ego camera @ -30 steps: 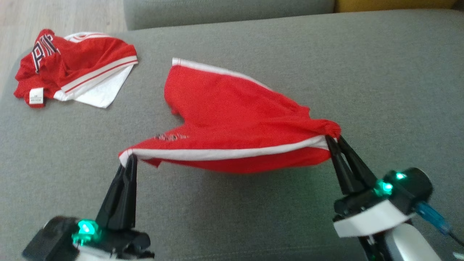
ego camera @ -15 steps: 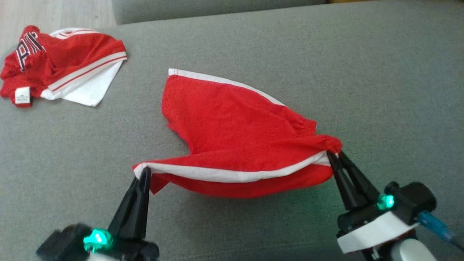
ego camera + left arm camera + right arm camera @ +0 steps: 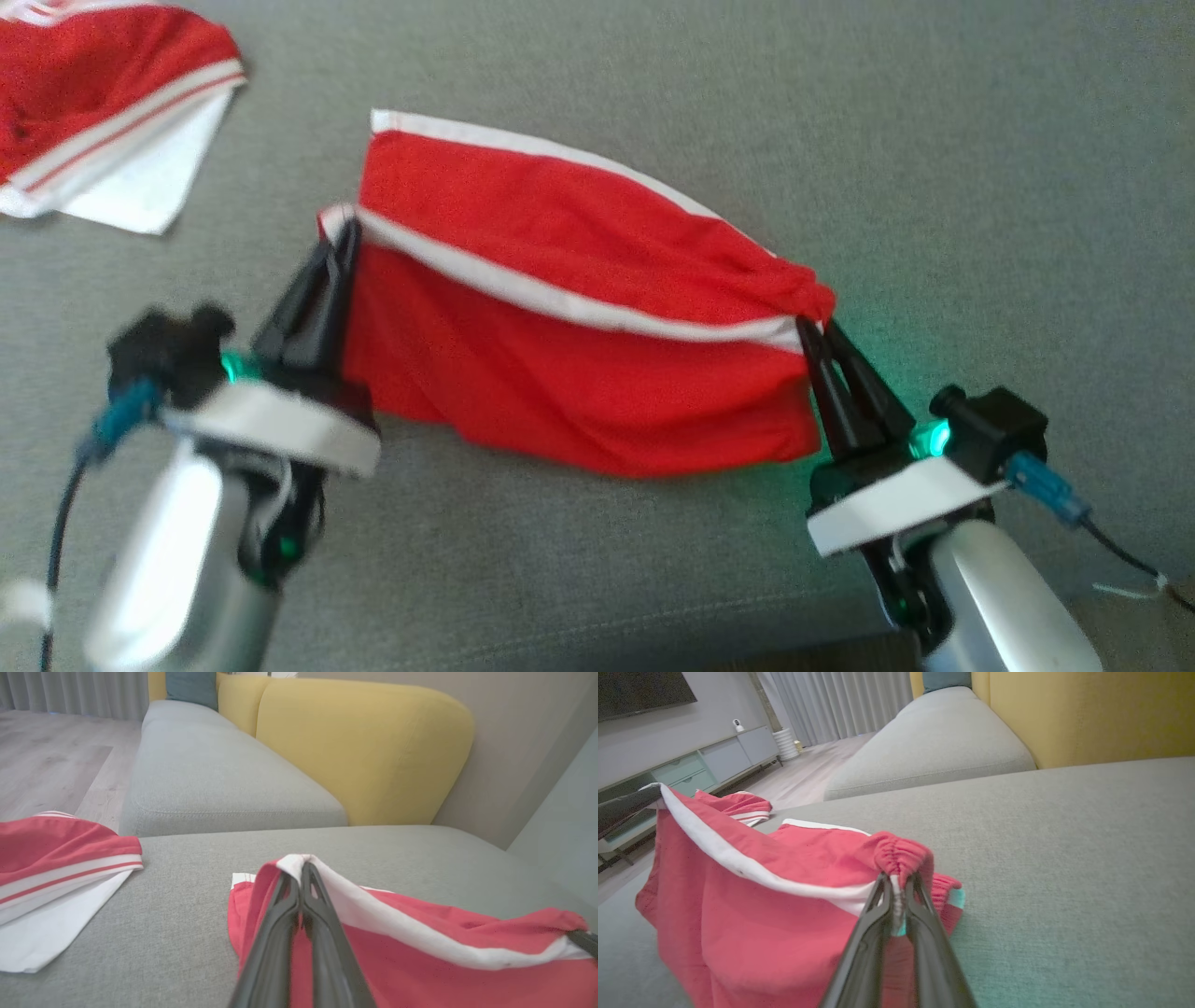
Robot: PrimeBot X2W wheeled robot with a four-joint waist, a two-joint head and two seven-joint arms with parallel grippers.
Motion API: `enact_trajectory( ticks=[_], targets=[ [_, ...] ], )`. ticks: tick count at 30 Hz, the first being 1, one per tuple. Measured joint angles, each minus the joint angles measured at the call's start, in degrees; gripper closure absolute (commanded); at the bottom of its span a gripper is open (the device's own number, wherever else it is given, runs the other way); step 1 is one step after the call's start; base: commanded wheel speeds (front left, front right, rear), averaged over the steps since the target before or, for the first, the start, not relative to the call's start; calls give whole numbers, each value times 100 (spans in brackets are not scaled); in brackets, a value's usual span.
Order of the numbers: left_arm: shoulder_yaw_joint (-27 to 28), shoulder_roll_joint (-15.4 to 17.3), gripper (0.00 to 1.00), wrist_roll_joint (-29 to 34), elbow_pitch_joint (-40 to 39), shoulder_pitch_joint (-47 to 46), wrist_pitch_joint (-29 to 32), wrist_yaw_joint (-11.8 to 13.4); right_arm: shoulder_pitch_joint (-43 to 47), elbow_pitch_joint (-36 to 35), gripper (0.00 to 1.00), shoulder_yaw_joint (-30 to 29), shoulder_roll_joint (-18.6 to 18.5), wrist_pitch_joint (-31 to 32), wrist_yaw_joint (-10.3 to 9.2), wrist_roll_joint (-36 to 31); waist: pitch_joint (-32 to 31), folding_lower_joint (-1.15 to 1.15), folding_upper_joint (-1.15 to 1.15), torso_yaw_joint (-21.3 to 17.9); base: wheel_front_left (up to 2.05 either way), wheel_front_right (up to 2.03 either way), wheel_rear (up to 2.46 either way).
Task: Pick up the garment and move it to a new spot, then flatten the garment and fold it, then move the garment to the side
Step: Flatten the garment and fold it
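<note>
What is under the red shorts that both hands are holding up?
Grey sofa cushion shows all around the red shorts, pinched at the leg hem by the left hand and at the waistband by the right hand. The hanging cloth covers the cushion directly beneath; anything there is hidden.

The left gripper (image 3: 339,231) at nine o'clock points toward one, the right gripper (image 3: 814,329) at four points toward eleven; both pinch the red shorts (image 3: 560,392).
</note>
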Motion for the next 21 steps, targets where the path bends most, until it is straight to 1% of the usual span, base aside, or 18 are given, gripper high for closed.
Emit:
enact_trajectory(
  ticks=[5, 6, 10, 21],
  targets=[
    [-37, 38, 100, 137, 959, -919, -11, -21, -430, 454, 100, -108, 180, -197, 0, -8, 373, 0, 0, -142, 0, 0, 0],
    [-38, 40, 100, 138, 1123, -1058, -18, -55, -506, 512, 100, -124, 201, -233, 0, -8, 442, 0, 0, -170, 0, 0, 0],
    [-79, 43, 100, 189, 1693, -1511, -112, -64, -777, 710, 100, -147, 224, -332, 0, 10, 697, 0, 0, -272, 0, 0, 0],
    [-200, 73, 100, 282, 2533, -2341, -264, -107, -1167, 831, 100, 140, 226, -394, 0, 357, 1042, 0, 0, -398, 0, 0, 0]
  ],
)
